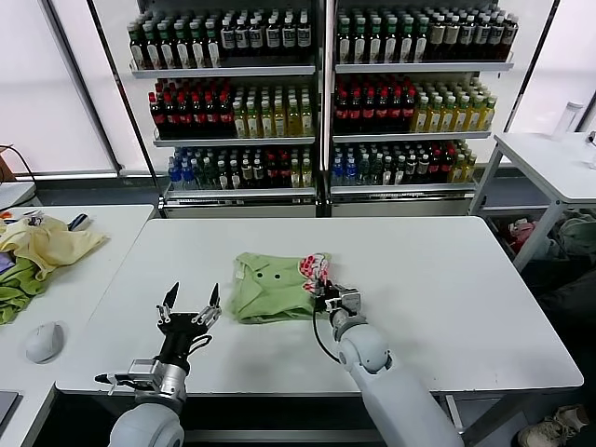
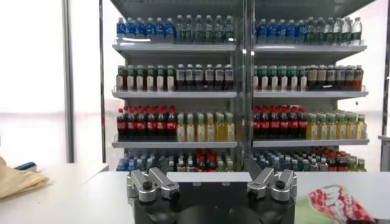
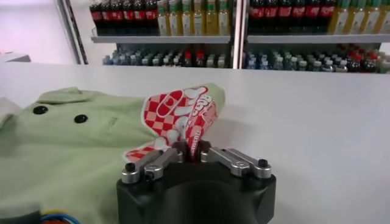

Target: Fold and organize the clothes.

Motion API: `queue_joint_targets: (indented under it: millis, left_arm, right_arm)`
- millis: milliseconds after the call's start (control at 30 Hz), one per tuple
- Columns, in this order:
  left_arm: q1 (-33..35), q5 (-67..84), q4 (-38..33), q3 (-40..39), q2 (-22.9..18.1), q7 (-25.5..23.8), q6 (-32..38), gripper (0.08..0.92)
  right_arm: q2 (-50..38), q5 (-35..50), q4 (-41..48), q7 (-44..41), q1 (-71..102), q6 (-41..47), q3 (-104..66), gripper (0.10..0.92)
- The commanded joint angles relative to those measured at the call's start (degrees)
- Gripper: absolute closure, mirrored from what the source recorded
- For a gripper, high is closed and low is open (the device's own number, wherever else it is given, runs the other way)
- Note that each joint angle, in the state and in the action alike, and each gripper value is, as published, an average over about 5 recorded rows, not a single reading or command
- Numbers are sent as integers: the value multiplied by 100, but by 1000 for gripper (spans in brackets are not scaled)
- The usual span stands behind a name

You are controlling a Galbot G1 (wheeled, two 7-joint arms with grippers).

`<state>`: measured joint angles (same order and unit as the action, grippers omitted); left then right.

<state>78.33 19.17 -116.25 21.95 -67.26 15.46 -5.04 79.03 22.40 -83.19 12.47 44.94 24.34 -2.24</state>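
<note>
The light green polo shirt (image 1: 270, 287) lies partly folded in the middle of the white table (image 1: 447, 279), collar and two dark buttons up. Its red-and-white printed part (image 1: 314, 268) is turned up at its right edge. My right gripper (image 1: 326, 296) is shut on that printed fold; in the right wrist view the shirt (image 3: 73, 146) lies ahead and the printed cloth (image 3: 180, 119) runs down between the fingers (image 3: 183, 153). My left gripper (image 1: 191, 304) is open and empty, held above the table left of the shirt. The printed cloth also shows in the left wrist view (image 2: 335, 204).
A pale yellow garment (image 1: 47, 244) on darker green cloth (image 1: 14, 293) lies on the side table at the left, with a white mouse (image 1: 43, 341). Shelves of bottles (image 1: 317, 93) stand behind the table. Another white table (image 1: 549, 163) is at the back right.
</note>
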Motion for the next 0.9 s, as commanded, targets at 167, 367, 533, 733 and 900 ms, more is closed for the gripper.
queue_joint_targets:
  millis: [167, 367, 533, 733, 900]
  left_arm:
    - [226, -90, -152, 46, 19, -37, 39, 177]
    - [223, -198, -124, -39, -24, -61, 45, 177]
    - [207, -286, -125, -98, -60, -73, 42, 177]
    - [289, -353, -187, -116, -87, -102, 54, 177]
    - [407, -466, -307, -118, -135, -122, 66, 177]
  right_arm:
    - [-1013, -661, 177, -1182, -407, 249, -681, 880]
    - [-1240, -840, -29, -1405, -157, -540, -954, 865]
    - [-1237, -968, -525, -1104, 344, -1132, -1209, 749]
    - [-1319, -1121, -1333, -1148, 1273, -1475, -1710, 559]
    - [-1192, -1091, -2283, -1204, 2372, -1652, -2335, 412]
